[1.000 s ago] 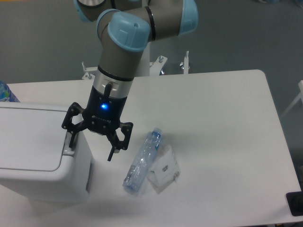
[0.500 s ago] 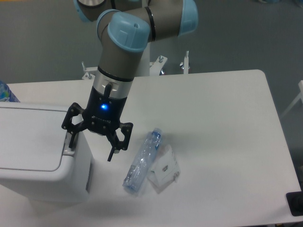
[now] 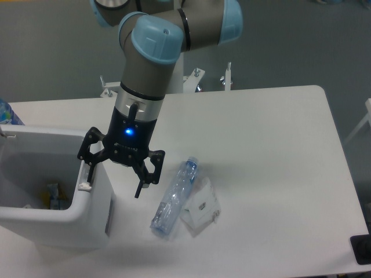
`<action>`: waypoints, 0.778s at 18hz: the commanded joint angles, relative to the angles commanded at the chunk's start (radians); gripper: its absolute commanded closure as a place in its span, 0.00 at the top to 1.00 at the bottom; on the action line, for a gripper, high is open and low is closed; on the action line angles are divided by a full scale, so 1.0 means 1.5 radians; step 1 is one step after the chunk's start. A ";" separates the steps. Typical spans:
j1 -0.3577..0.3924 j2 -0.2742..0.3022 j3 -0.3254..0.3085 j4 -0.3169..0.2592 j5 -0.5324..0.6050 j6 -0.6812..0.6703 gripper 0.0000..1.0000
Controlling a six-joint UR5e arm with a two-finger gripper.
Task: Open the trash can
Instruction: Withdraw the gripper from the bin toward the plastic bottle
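You are looking at the trash can (image 3: 87, 217) at the table's left edge with its lid now sprung open, showing rubbish inside. The gripper (image 3: 114, 183) is hovering spread wide, holding nothing, one finger at the push tab (image 3: 86, 186). The opening looks done.

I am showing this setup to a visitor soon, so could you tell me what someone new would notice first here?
The big grey arm with light-blue joints, coming down from the top, its black gripper spread open with one of the jaws at the right rim of the trash can. That white bin at the left stands open, some litter visible inside. Right of it on the table lie a crushed clear plastic bottle and a small clear bag.
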 joint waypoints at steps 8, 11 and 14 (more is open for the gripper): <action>0.031 -0.019 0.026 0.002 0.025 0.008 1.00; 0.063 -0.023 0.024 0.001 0.088 0.066 1.00; 0.095 -0.040 0.027 0.001 0.115 0.131 1.00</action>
